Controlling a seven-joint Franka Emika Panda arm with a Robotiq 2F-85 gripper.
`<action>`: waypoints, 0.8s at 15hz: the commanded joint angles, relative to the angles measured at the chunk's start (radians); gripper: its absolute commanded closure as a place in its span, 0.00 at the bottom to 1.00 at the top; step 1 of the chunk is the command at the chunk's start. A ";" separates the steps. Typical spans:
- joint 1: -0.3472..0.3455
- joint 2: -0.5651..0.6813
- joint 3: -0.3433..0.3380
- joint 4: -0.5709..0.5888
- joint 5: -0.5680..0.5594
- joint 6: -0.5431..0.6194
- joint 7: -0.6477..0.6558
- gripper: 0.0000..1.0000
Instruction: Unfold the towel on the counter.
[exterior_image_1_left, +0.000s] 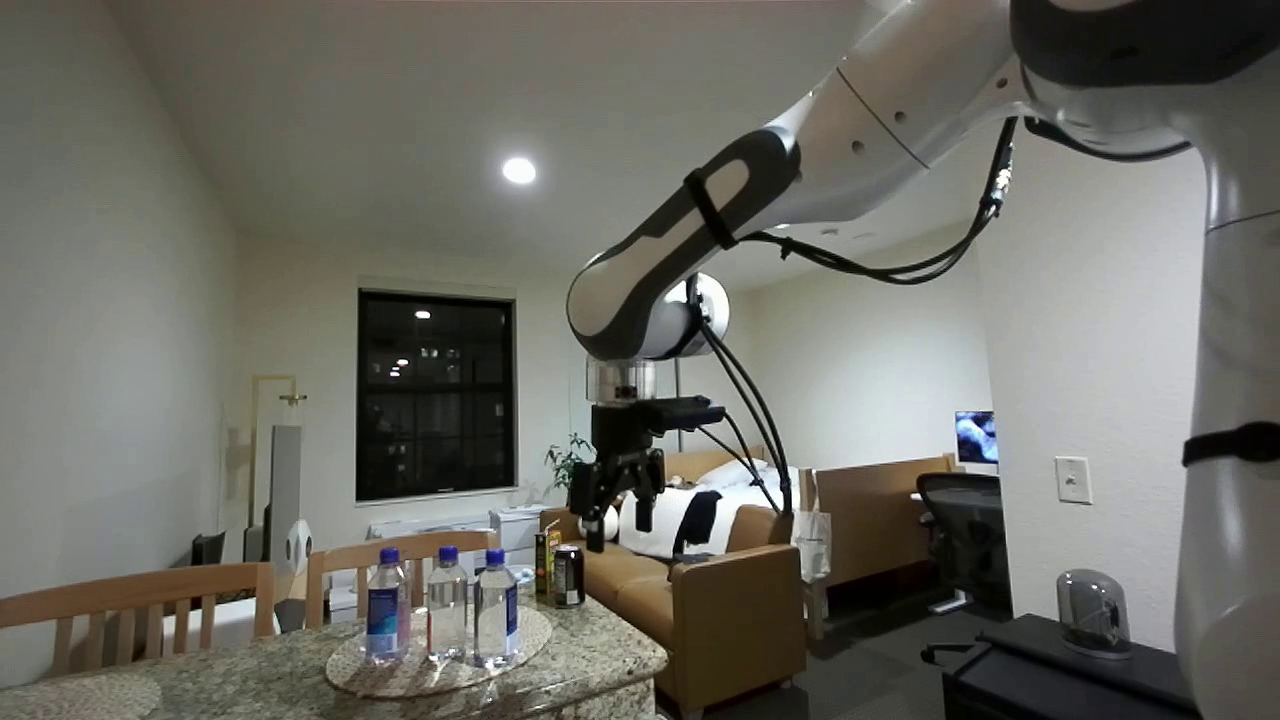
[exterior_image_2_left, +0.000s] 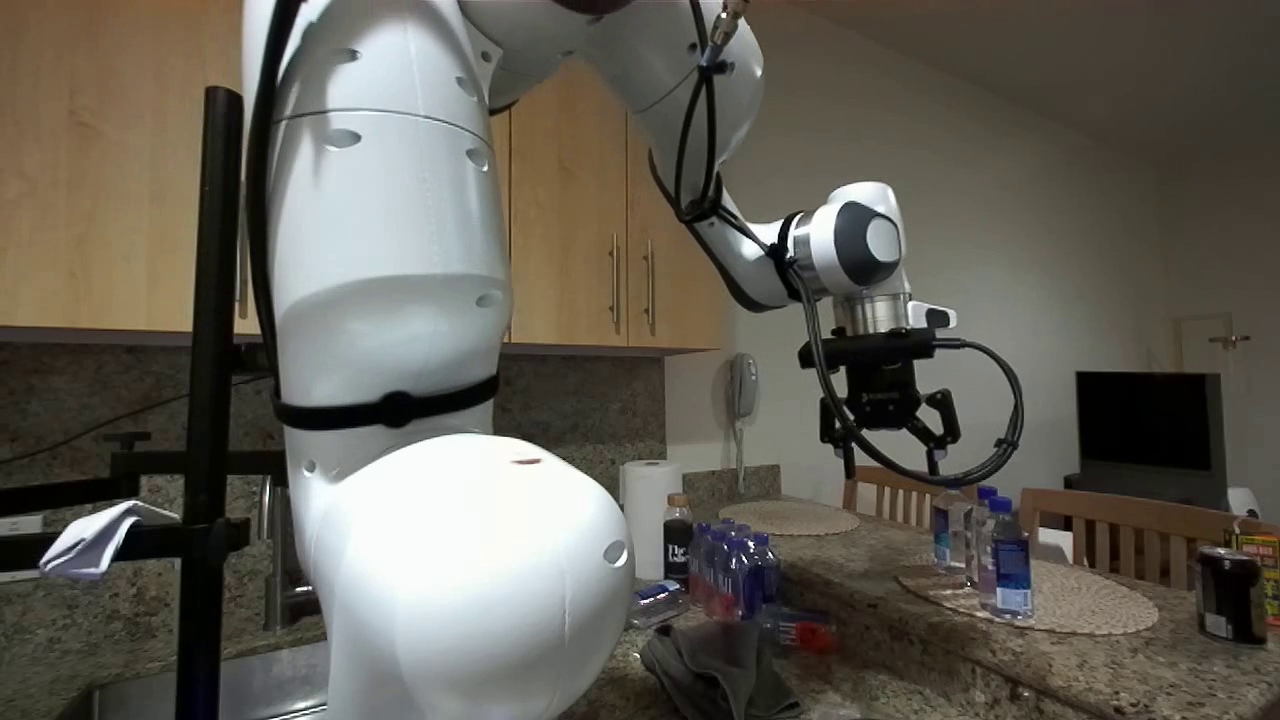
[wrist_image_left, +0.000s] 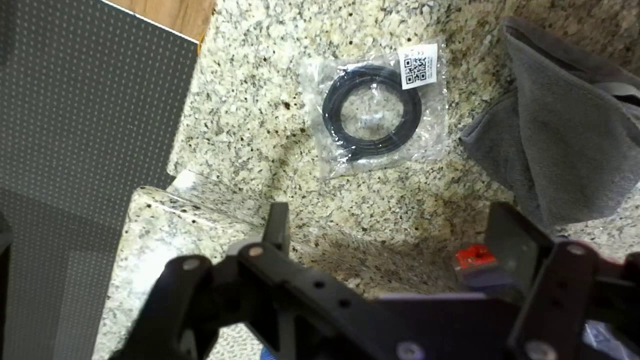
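A grey towel (exterior_image_2_left: 715, 665) lies bunched and folded over itself on the lower part of the speckled stone counter (exterior_image_2_left: 850, 545). In the wrist view the towel (wrist_image_left: 575, 140) is at the right, partly cut off by the frame edge, with a white tag at its right. The counter (wrist_image_left: 250, 125) fills the middle of that view. The towel is out of view in an exterior view where the counter (exterior_image_1_left: 620, 650) shows. My gripper (wrist_image_left: 390, 215) is open and empty, above the counter and to the side of the towel. It points down in both exterior views (exterior_image_1_left: 620, 525) (exterior_image_2_left: 890, 465).
A plastic bag with coiled black cable (wrist_image_left: 412, 112) lies beside the towel. A pack of bottles (exterior_image_2_left: 735, 575) and a red-capped bottle (exterior_image_2_left: 810, 635) are close behind the towel. On the raised ledge are several water bottles (exterior_image_1_left: 495, 610) on a round mat and a dark can (exterior_image_1_left: 569, 575).
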 joint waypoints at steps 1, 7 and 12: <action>0.013 0.040 -0.013 0.042 0.047 -0.007 -0.091 0.00; 0.045 0.066 0.020 0.031 0.033 -0.004 -0.059 0.00; 0.072 0.127 0.058 0.035 -0.022 0.003 0.049 0.00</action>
